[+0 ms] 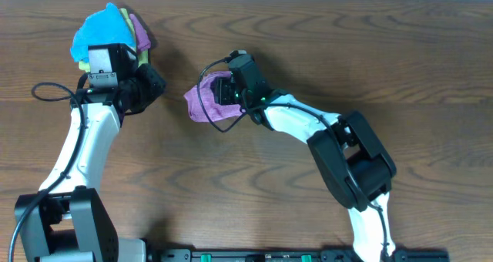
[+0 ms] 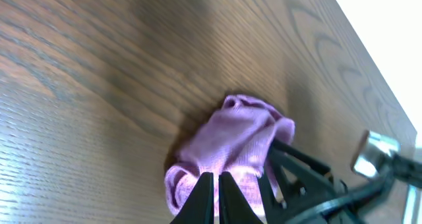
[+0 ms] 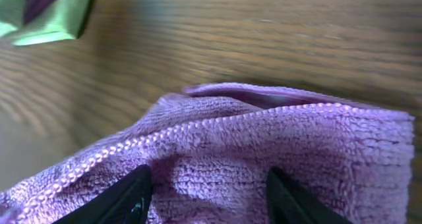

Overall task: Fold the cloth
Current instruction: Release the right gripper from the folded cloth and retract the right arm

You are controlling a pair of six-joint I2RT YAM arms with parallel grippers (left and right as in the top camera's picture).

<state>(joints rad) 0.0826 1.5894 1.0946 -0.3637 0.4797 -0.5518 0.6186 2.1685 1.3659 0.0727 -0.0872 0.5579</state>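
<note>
The lilac cloth (image 1: 199,106) lies bunched up on the wooden table, left of centre. My right gripper (image 1: 223,92) is on top of it with its fingers partly open. In the right wrist view the open fingers (image 3: 210,184) rest on the cloth's terry surface (image 3: 264,138), and a stitched hem runs across above them. My left gripper (image 1: 156,85) is a short way to the left of the cloth and apart from it. In the left wrist view its fingers (image 2: 215,184) are shut and empty. The crumpled cloth (image 2: 234,135) lies beyond them, with the right gripper's dark fingers on it.
A pile of folded cloths sits at the far left: bright blue (image 1: 100,31), yellow-green (image 1: 141,55) and a darker purple piece (image 1: 141,29). The yellow-green one also shows in the right wrist view (image 3: 46,16). A black cable (image 1: 50,91) loops beside the left arm.
</note>
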